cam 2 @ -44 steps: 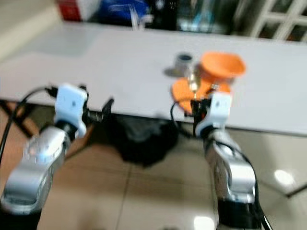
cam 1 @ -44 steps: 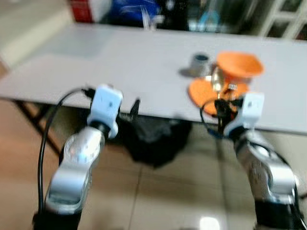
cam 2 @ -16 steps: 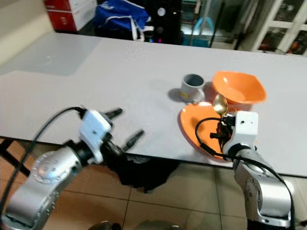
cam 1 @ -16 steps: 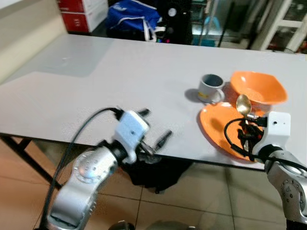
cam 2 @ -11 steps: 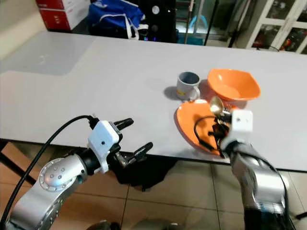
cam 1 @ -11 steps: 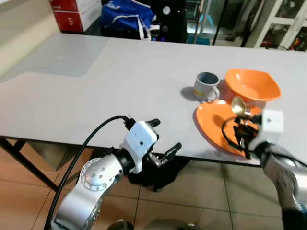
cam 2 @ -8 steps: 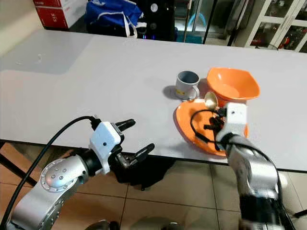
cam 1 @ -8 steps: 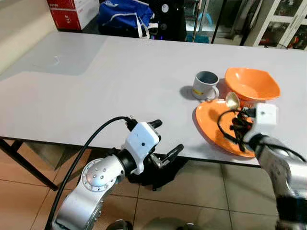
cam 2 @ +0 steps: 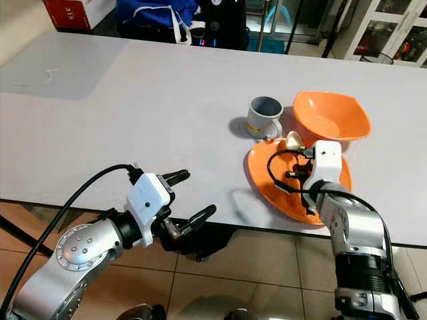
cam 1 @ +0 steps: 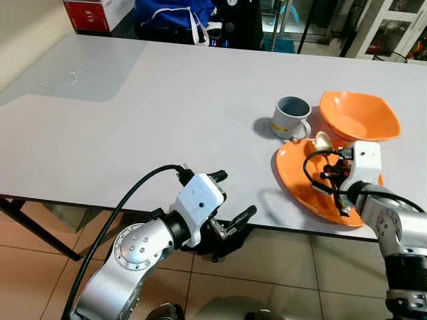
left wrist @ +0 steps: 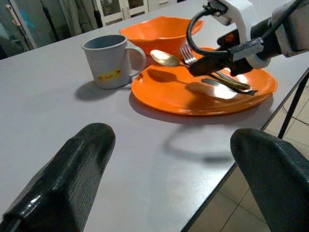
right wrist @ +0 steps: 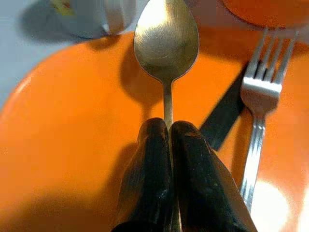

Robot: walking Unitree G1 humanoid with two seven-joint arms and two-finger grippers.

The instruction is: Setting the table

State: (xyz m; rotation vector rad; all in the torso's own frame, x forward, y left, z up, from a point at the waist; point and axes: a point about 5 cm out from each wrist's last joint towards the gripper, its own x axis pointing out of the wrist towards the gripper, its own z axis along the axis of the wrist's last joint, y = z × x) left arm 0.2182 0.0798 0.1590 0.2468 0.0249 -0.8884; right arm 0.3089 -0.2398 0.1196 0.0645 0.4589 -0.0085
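Gripping spoon (right wrist: 166, 46) by its thin handle over plate (cam 1: 297, 187), right pincer (right wrist: 169, 140) clamped shut; could twist loose. Left pincer (cam 1: 230, 200) wide open, empty, at counter (cam 1: 133, 120) edge, 9 o'clock of plate.

My right gripper (right wrist: 168, 145) covers the spoon's (right wrist: 166, 38) handle, so I can't see its end. The gripper also hides part of the fork (right wrist: 257, 106). The little yellow label on the mug (left wrist: 112, 74) is too small to read. My right arm hides part of the plate (cam 1: 300, 180).
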